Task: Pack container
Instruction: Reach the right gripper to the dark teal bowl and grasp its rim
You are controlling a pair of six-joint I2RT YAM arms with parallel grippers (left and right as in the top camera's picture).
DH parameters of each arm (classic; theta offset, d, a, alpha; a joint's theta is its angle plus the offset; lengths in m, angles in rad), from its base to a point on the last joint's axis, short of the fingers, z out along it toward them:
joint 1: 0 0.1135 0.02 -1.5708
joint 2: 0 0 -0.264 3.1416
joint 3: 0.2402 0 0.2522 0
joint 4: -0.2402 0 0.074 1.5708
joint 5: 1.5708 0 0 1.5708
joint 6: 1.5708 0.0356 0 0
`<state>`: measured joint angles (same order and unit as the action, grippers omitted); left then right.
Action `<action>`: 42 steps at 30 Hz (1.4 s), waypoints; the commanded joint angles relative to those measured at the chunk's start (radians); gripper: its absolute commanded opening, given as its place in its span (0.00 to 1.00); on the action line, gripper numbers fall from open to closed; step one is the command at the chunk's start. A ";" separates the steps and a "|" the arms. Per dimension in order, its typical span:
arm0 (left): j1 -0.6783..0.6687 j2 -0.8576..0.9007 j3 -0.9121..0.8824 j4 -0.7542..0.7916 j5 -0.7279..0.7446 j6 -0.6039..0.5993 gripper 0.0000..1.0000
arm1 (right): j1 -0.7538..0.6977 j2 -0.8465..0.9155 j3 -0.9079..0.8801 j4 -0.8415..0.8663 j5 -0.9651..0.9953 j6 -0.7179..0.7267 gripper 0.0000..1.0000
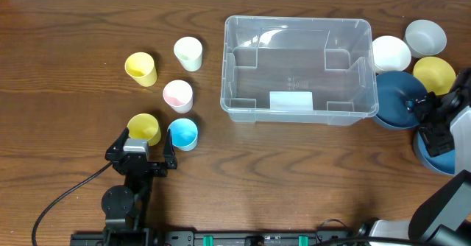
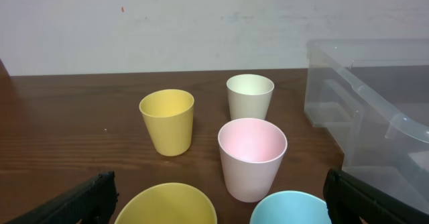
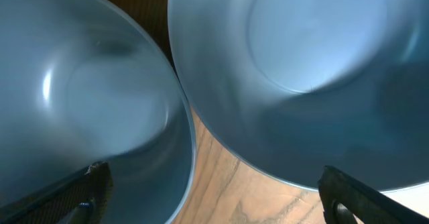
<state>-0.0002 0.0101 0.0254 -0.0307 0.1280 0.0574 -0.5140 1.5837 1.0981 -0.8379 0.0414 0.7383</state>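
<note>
A dark wood bench (image 1: 88, 25) runs under a pale wall, and the container (image 1: 297, 118) sits empty near its middle, slightly toward 12 o'clock, label side facing the arms. At its 9 o'clock stand five cups; at its 3 o'clock is a cluster of bowls.

The left end effector (image 1: 144, 149), at 7 o'clock on the bench, is spread wide and holds nothing. The near yellow cup (image 1: 144, 128) and the blue cup (image 1: 182, 133) stand side by side just ahead of it. The likely trouble: closing there could catch both cups, or tip one into the pink cup (image 1: 177, 95) behind.

The right end effector (image 3: 214, 172), at 3 o'clock, is also wide and empty, hanging over two blue bowls whose rims meet. A pinch at that seam could grab both, or slip off the smooth curved walls and push a bowl against the light container
</note>
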 commanded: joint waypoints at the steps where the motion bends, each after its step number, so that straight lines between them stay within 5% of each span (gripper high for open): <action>1: 0.006 -0.005 -0.021 -0.028 0.011 0.013 0.98 | -0.007 0.001 -0.013 0.005 0.006 -0.014 0.99; 14: 0.006 -0.005 -0.021 -0.028 0.011 0.013 0.98 | -0.037 -0.108 0.044 -0.041 0.026 -0.059 0.99; 20: 0.006 -0.005 -0.021 -0.028 0.011 0.013 0.98 | -0.139 -0.233 0.051 -0.219 0.150 0.115 0.99; 26: 0.006 -0.005 -0.021 -0.028 0.011 0.013 0.98 | -0.251 -0.246 0.013 -0.270 0.113 0.126 0.99; 42: 0.006 -0.005 -0.021 -0.029 0.011 0.013 0.98 | -0.332 -0.198 -0.252 0.071 0.040 0.145 0.99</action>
<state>0.0002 0.0105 0.0254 -0.0311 0.1280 0.0574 -0.8268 1.3640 0.8654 -0.7849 0.0841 0.8658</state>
